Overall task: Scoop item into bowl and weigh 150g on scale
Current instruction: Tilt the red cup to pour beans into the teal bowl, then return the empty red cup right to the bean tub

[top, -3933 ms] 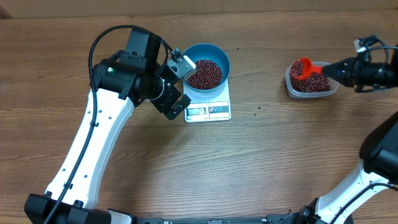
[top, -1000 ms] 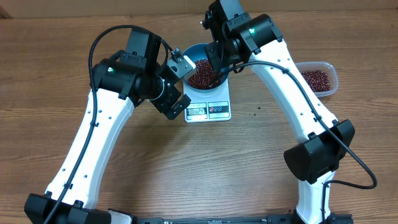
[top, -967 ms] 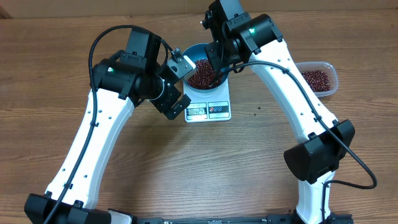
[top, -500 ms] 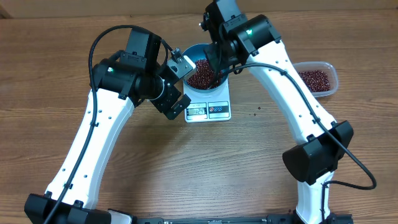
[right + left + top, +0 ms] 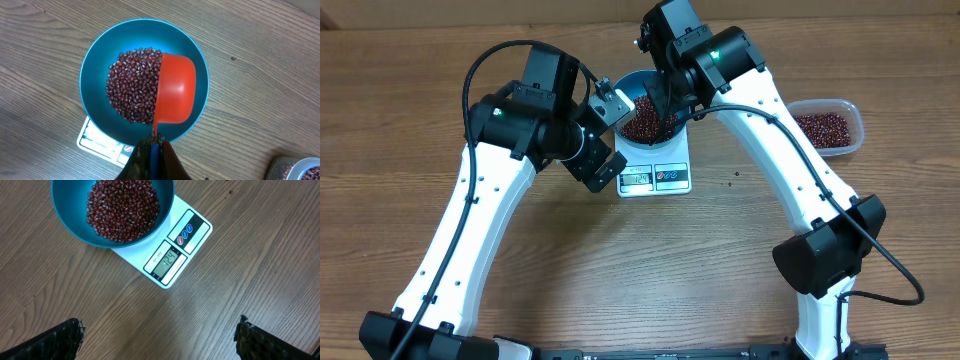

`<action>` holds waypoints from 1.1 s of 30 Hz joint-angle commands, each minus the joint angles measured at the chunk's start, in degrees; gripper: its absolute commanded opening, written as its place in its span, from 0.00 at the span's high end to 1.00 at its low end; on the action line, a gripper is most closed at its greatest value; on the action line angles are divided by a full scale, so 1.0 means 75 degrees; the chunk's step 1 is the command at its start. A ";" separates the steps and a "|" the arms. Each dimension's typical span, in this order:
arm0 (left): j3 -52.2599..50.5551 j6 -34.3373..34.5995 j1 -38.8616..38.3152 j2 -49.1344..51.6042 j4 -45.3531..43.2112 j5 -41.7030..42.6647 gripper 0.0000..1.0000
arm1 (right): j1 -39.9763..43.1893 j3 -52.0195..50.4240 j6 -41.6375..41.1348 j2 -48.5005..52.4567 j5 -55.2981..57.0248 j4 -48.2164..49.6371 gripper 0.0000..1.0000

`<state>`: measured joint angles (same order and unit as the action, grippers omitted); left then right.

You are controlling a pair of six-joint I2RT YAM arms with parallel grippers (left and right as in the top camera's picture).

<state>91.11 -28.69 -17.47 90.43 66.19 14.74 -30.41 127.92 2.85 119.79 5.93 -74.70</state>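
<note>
The blue bowl (image 5: pixel 95 75) sits on the white scale (image 5: pixel 192 230) and holds a heap of red-brown beans (image 5: pixel 132 92). The scale's display (image 5: pixel 169 262) is lit. My right gripper (image 5: pixel 156 150) is shut on the blue handle of a red scoop (image 5: pixel 176 90). The scoop hangs over the right half of the bowl with a bare red face showing and no beans on it. In the overhead view the right wrist covers much of the bowl (image 5: pixel 633 84). My left gripper (image 5: pixel 160 337) stands wide open over bare table just left of the scale (image 5: pixel 656 177), holding nothing.
A clear plastic tub (image 5: pixel 825 128) with more beans stands at the right of the table; its corner shows in the right wrist view (image 5: pixel 295 170). A few stray beans lie on the wood right of the scale (image 5: pixel 737 176).
The right arm has moved well left, from over the tub to over the bowl, scoop still in its grip. The left arm has stayed where it was.
</note>
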 commanded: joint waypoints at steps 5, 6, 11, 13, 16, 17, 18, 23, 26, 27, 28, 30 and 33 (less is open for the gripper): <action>-0.0044 -0.0119 0.0026 0.0044 -0.0006 0.0009 0.01 | 0.0125 0.0466 0.0023 -0.0061 0.0058 -0.0055 0.96; -0.0044 -0.0119 0.0026 0.0044 -0.0006 0.0009 0.00 | 0.0178 0.0510 0.0026 -0.0087 0.0058 -0.0079 0.96; -0.0044 -0.0119 0.0026 0.0044 -0.0006 0.0009 0.00 | 0.0627 0.0565 0.0029 -0.0431 -0.0326 -0.0248 0.96; -0.0044 -0.0119 0.0026 0.0044 -0.0006 0.0009 0.00 | 0.0956 0.0562 0.0070 -0.0603 -0.0705 -0.0385 0.96; -0.0044 -0.0119 0.0026 0.0044 -0.0006 0.0009 0.01 | 0.1614 0.0562 0.0087 -0.0866 -0.1169 -0.0618 0.96; -0.0044 -0.0119 0.0026 0.0044 -0.0006 0.0009 0.00 | 0.1891 0.0562 0.0090 -0.0950 -0.1314 -0.0697 0.96; -0.0044 -0.0119 0.0026 0.0044 -0.0006 0.0006 0.00 | 0.2142 0.0562 0.0134 -0.1014 -0.1463 -0.0772 0.96; -0.0044 -0.0119 0.0026 0.0044 -0.0006 0.0009 0.00 | 0.3611 0.0562 0.0300 -0.1180 -0.2349 -0.1274 0.96; -0.0044 -0.0119 0.0026 0.0044 -0.0006 0.0009 0.01 | 0.4485 0.0554 0.0463 -0.1169 -0.2576 -0.1649 0.96; -0.0044 -0.0119 0.0026 0.0044 -0.0006 0.0006 0.01 | 0.4739 0.0554 0.0495 -0.1169 -0.2567 -0.1754 0.96; -0.0044 -0.0119 0.0026 0.0044 -0.0006 0.0009 0.00 | 0.4963 0.0554 0.0533 -0.1160 -0.2556 -0.1845 0.96; -0.0044 -0.0119 0.0026 0.0044 -0.0006 0.0006 0.00 | 0.5432 0.0536 0.0662 -0.1145 -0.2547 -0.1999 0.96; -0.0044 -0.0119 0.0026 0.0044 -0.0006 0.0009 0.00 | 0.5968 0.0280 0.0691 -0.1139 -0.2547 -0.1999 0.96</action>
<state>91.11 -28.71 -17.47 90.43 66.19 14.74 11.84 130.50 6.68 112.77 -11.70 -89.73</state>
